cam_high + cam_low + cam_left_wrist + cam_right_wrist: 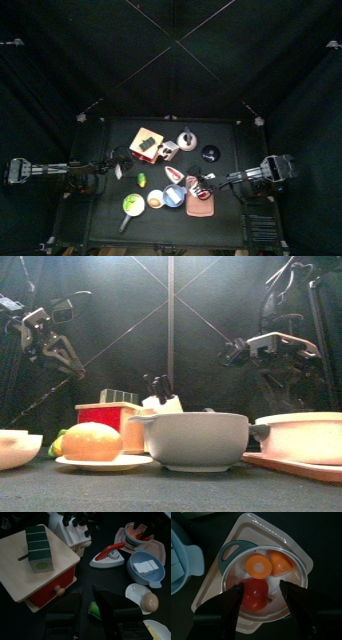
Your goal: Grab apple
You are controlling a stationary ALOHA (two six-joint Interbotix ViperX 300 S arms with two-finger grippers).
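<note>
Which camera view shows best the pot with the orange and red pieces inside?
The right wrist view: it looks straight into the pot. The top view shows it tiny, the front view only its wall, the left wrist view a far corner.

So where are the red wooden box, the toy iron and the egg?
Red wooden box [40, 567], left wrist view: on its pale lid.
Toy iron [107, 556], left wrist view: on its white body below the red handle.
Egg [150, 602], left wrist view: on its shell's middle.

I can read no writing, label, brand, number or sign anywhere on what lies before me. The green block [39, 548] on the wooden box [37, 572] carries only a round mark, too blurred for me to make out as any letter or figure.
</note>
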